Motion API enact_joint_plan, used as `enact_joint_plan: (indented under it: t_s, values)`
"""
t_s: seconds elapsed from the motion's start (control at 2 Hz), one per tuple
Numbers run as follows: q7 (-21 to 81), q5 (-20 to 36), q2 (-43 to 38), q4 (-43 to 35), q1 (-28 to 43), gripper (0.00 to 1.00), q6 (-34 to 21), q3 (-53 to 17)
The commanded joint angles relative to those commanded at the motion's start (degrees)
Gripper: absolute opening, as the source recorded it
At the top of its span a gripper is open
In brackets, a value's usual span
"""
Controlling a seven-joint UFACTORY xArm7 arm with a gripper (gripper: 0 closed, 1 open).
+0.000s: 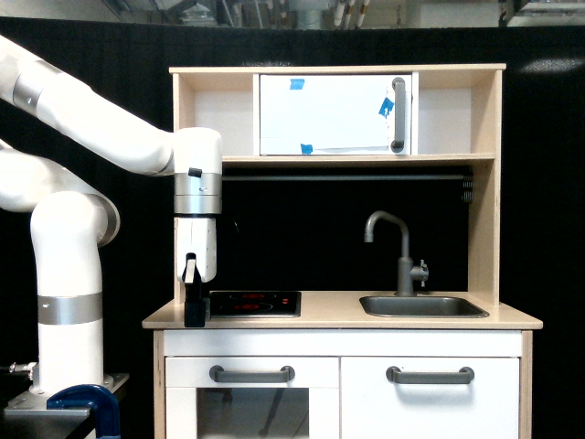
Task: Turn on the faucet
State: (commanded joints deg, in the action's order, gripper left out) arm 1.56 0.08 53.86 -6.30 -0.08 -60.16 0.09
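Observation:
The faucet point(402, 251) is a slim dark grey toy tap with a hooked spout, standing behind the sink point(422, 306) on the exterior view's right. Its small lever knob point(421, 271) sticks out on its right side. My gripper point(194, 311) hangs straight down over the counter's left end, beside the black hob point(254, 303), far to the left of the faucet. Its dark fingers are open.
A toy kitchen of pale wood has a white cabinet door point(334, 114) with a grey vertical bar handle on the top shelf. Two grey drawer handles point(251, 373) point(430, 374) run below the counter. A black curtain hangs behind.

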Motion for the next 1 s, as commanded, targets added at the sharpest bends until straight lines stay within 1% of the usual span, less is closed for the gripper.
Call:
enact_joint_plan:
  t_s: [0.5, 1.0]
  values:
    - [-0.4, 0.3, -1.1, -0.4, 0.3, 1.0, 0.7, 0.3]
    - [6.4, -0.8, -1.7, -0.9, 2.1, 1.0, 4.7, -2.2]
